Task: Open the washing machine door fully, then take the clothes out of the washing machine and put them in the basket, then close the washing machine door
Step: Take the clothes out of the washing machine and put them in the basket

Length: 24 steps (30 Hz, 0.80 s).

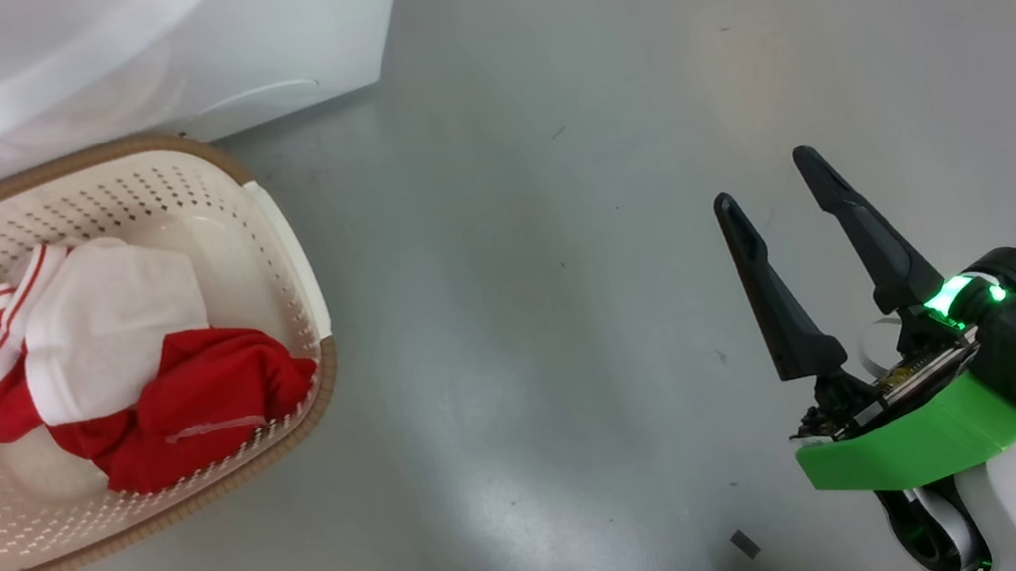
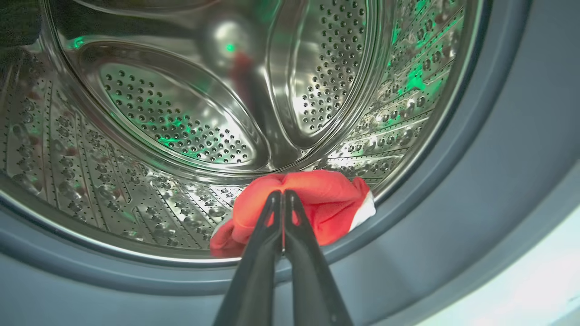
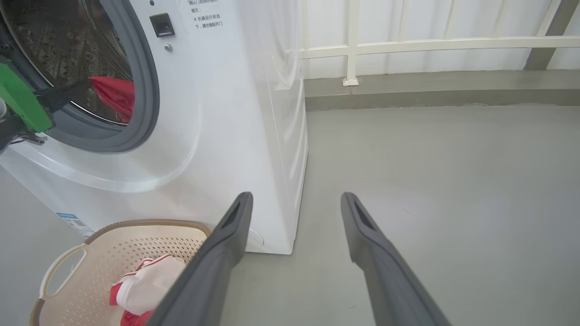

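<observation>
Clothes [image 2: 326, 199] pinched in closed left tool [image 2: 282, 194], inside washing machine [image 2: 158, 113]; right tool [image 1: 764, 177] open, well apart

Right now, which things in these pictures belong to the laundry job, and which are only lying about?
Belong to the job:
washing machine
red garment inside it, pinched by the shut left hand
basket
clothes already in the basket
right hand, open and empty

Just lying about:
white railing
small dark scrap on the floor

One basket [image 1: 152, 193], two clothes bundles [image 1: 130, 382] [image 2: 317, 199]
</observation>
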Available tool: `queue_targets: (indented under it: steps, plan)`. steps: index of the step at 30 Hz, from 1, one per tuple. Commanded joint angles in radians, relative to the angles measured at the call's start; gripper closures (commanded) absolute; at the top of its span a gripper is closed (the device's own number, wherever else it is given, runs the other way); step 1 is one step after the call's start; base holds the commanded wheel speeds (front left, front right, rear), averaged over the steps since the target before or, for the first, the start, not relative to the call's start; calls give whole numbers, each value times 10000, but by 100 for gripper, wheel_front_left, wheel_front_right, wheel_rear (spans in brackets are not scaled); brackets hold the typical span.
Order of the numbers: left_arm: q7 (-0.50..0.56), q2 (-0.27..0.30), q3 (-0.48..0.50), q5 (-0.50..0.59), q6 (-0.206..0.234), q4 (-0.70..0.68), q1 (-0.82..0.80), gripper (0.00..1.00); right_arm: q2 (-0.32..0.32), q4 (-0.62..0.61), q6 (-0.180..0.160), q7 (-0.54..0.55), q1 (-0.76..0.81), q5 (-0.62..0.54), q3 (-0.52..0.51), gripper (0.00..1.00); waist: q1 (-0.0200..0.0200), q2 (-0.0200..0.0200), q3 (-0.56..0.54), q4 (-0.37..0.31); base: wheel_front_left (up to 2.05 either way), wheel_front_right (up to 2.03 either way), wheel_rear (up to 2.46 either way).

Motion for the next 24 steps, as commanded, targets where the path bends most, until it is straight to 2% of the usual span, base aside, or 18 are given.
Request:
queue_targets:
  steps: [1, 8, 14, 24]
  plan:
    - [64, 465, 317, -148, 104, -552, 381, 100, -98, -219, 62, -63, -46, 47, 97, 0, 0, 0, -79, 64, 0, 0, 0]
    - [406, 422, 590, -570, 316, -2090, 1823, 100, -98, -253, 62, -63, -68, -5, -4, 0, 0, 0, -353, 231, 0, 0, 0]
    - [469, 159, 699, -821, 626, -3364, 3062, 100, -98, -242, 62, -63, 12, -84, -186, 0, 0, 0, -726, 484, 0, 0, 0]
    - [549, -176, 655, -997, 977, -4618, 4472, 100, -98, -287, 62, -63, 156, -223, -408, 0, 0, 0, -1291, 866, 0, 0, 0]
